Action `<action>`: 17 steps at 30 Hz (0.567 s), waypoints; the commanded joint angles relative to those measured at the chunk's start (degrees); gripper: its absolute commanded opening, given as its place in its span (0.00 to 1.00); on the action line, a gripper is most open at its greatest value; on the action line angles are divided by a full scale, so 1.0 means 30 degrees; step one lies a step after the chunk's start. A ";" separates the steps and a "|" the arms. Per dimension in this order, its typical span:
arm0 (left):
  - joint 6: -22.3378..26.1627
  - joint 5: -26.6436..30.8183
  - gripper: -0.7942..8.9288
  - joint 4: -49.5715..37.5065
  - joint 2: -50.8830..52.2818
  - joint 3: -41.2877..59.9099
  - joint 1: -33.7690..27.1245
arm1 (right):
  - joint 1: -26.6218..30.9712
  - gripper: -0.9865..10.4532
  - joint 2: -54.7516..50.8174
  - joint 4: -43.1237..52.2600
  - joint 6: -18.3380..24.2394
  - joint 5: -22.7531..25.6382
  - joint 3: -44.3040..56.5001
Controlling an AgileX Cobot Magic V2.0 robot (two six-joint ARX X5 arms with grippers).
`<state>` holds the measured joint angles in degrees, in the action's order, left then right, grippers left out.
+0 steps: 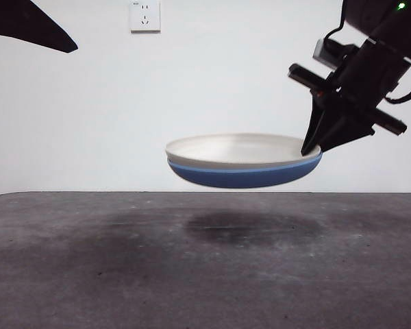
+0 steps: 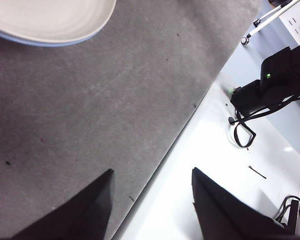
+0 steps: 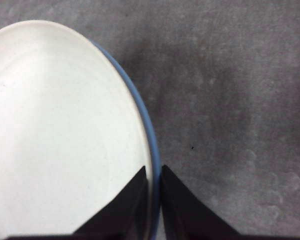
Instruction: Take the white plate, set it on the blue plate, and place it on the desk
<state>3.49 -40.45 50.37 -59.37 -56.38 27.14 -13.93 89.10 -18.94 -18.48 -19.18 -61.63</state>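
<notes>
The white plate (image 1: 240, 151) lies nested in the blue plate (image 1: 246, 176), and the stack hangs level in the air above the desk (image 1: 192, 274). My right gripper (image 1: 314, 145) is shut on the stack's right rim, one jaw over the white plate (image 3: 55, 145) and one outside the blue plate's rim (image 3: 149, 135). My left gripper (image 2: 152, 200) is open and empty, off to the side over the desk's edge (image 2: 80, 125). The stack's edge shows in the left wrist view (image 2: 50, 20).
A dark shadow (image 1: 250, 226) lies on the desk under the stack. A wall socket (image 1: 144, 15) is on the white wall behind. The other arm's black tip (image 1: 27, 27) shows at the top left. Cables and a stand (image 2: 270, 85) lie beyond the desk's edge.
</notes>
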 commanded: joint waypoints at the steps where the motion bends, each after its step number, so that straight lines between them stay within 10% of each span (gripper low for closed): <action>1: -0.0036 -0.0073 0.34 -0.0233 -0.0036 -0.0226 0.0080 | -0.0095 0.09 0.0561 0.0175 -0.0350 -0.0015 -0.0459; 17: -0.0036 -0.0022 0.34 -0.0211 -0.0029 -0.0226 0.0087 | -0.0430 0.09 0.2849 0.0852 -0.0350 0.0044 -0.0466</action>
<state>3.49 -40.42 50.30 -59.24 -56.38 27.14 -14.74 96.90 -17.85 -18.50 -18.61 -61.80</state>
